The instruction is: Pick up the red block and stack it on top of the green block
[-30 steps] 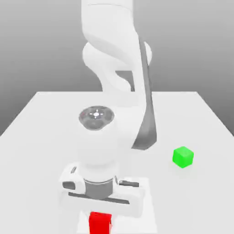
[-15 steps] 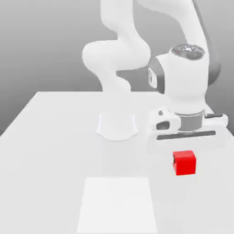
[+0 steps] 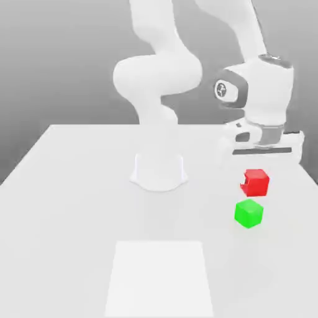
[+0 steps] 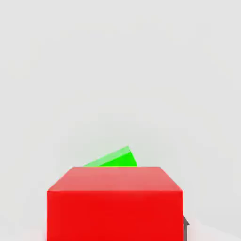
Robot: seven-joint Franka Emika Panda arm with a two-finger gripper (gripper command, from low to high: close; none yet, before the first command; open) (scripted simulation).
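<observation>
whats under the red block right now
The red block hangs in the air below the gripper, with the green block on the table beneath it. In the hand view the red block covers most of the green block.

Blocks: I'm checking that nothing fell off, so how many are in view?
2. The red block hangs under the end effector, above the table. The green block sits on the table, just below it.

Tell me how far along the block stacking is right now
Pick-up looks done: the red block hangs under the pincer, clear of the table. In hand: carrying it over the green block, which sits just below it. Left: lowering it onto the green block and letting go.
</observation>
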